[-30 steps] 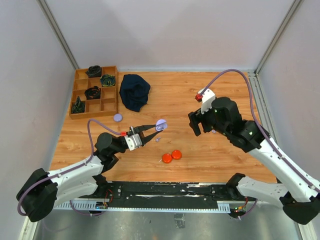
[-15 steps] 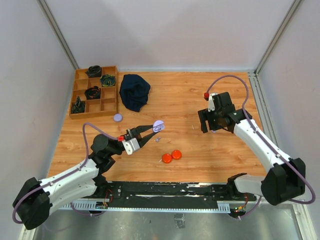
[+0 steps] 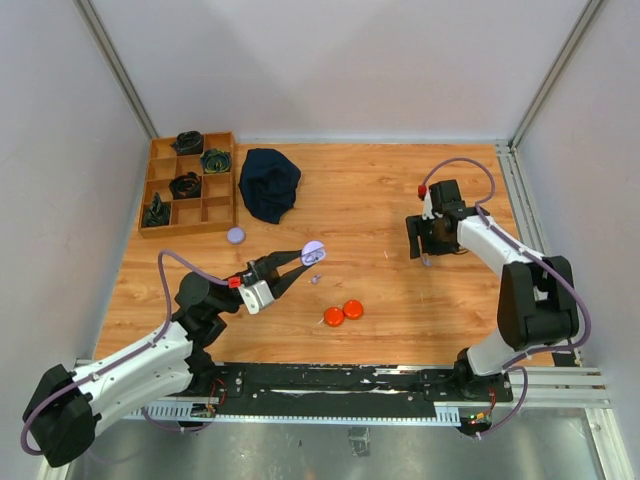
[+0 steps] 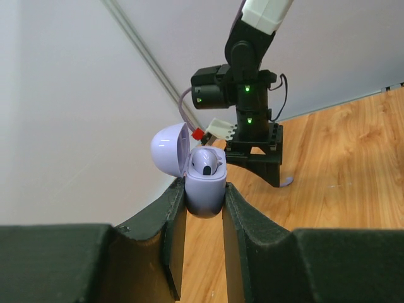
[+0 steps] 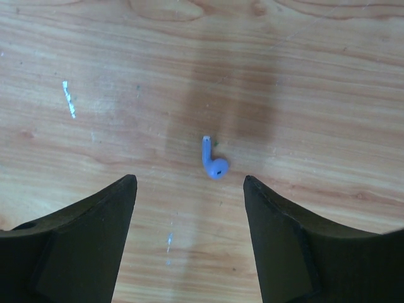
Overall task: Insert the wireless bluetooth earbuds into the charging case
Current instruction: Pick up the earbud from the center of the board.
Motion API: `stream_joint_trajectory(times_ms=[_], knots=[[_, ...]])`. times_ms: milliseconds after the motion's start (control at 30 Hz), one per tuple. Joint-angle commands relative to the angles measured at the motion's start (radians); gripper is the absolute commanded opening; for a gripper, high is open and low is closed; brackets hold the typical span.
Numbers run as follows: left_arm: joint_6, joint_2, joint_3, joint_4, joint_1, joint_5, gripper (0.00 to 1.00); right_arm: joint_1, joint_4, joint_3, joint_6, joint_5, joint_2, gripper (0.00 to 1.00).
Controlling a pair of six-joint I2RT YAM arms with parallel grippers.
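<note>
Low in the top view, just right of centre, two orange discs (image 3: 334, 317) lie touching on the wooden table (image 3: 380, 200). Just above and left of them, the left gripper (image 3: 298, 260) is clamped on the lavender charging case (image 4: 205, 189), held upright with its lid swung open to the left and no earbud in its well. A tiny lavender bit (image 3: 315, 280) lies on the table below the case. At right of centre the right gripper (image 5: 189, 180) points down, jaws apart, above a loose lavender earbud (image 5: 213, 161) without touching it. Farther up on the left are a lavender disc (image 3: 236, 236), a dark blue cloth (image 3: 270, 185) and a wooden tray (image 3: 222, 190).
</note>
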Motion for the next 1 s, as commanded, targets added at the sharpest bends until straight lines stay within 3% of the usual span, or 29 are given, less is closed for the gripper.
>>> stream_joint_trajectory(times_ms=[0,400,700,967], knots=[[0.024,-0.023,0.016,-0.001,0.009,-0.006,0.00,-0.024,0.048,0.046,-0.006,-0.025,0.070,0.69],[0.044,-0.028,0.019,-0.025,0.009,-0.021,0.00,-0.029,0.069,0.090,-0.028,-0.084,0.220,0.59],[0.048,-0.020,0.023,-0.030,0.009,-0.012,0.00,-0.011,-0.019,0.014,0.001,-0.167,0.157,0.54],[0.050,-0.015,0.023,-0.030,0.009,-0.009,0.00,0.013,-0.081,-0.019,0.010,-0.141,0.094,0.54]])
